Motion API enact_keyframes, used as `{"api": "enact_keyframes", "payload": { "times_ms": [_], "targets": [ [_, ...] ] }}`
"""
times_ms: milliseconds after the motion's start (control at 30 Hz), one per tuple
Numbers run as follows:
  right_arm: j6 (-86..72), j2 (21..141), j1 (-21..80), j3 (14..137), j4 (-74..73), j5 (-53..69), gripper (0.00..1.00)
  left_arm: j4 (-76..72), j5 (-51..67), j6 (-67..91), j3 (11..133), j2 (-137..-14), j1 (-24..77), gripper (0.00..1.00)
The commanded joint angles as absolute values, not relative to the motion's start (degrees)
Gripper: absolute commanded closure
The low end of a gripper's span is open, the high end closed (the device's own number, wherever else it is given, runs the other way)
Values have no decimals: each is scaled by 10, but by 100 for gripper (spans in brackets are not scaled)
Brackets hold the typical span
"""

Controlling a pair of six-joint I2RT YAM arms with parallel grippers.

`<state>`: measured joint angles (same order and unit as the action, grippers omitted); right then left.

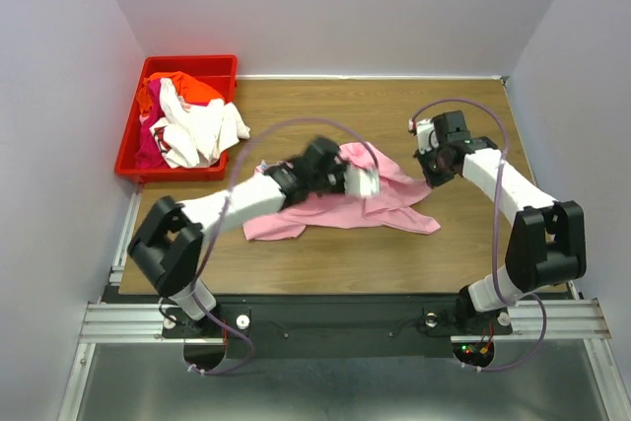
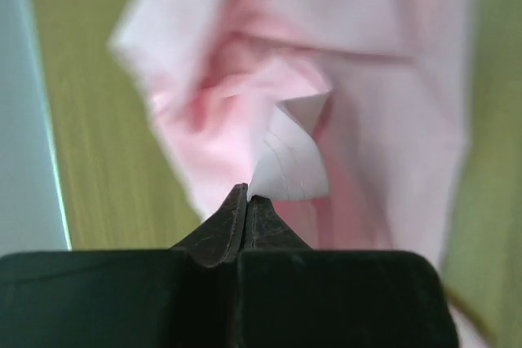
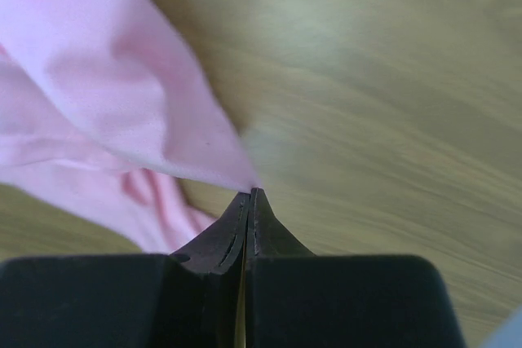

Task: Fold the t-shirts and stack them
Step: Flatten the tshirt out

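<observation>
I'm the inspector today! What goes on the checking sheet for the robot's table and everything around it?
Surface: wooden table, with one shirt lying on it.
Job's things: pink t-shirt crumpled and unfolded mid-table; other t-shirts, white, orange-red and magenta, heaped in the red bin at the far left corner.
Clutter: nothing seen.
Grippers: left end effector shut on a fold of the pink t-shirt; right end effector shut on its edge.
Cables: a purple cable loops above each arm.
Surroundings: plain pale walls on three sides.
</observation>
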<state>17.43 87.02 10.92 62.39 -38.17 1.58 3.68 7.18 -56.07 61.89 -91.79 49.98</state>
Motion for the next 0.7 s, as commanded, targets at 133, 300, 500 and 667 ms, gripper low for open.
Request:
{"api": "enact_keyframes", "payload": {
  "times_ms": [133, 300, 500, 667],
  "targets": [
    [227, 824, 54, 762, -371, -52, 99, 90, 203, -324, 777, -787, 252, 100],
    [241, 829, 31, 855, -370, -73, 99, 85, 235, -243, 845, -783, 155, 100],
    [267, 795, 16, 961, -370, -106, 99, 83, 253, -198, 911, -737, 93, 100],
    [275, 739, 15, 1011, -370, -123, 99, 80, 229, -163, 926, -648, 93, 100]
  ]
}}
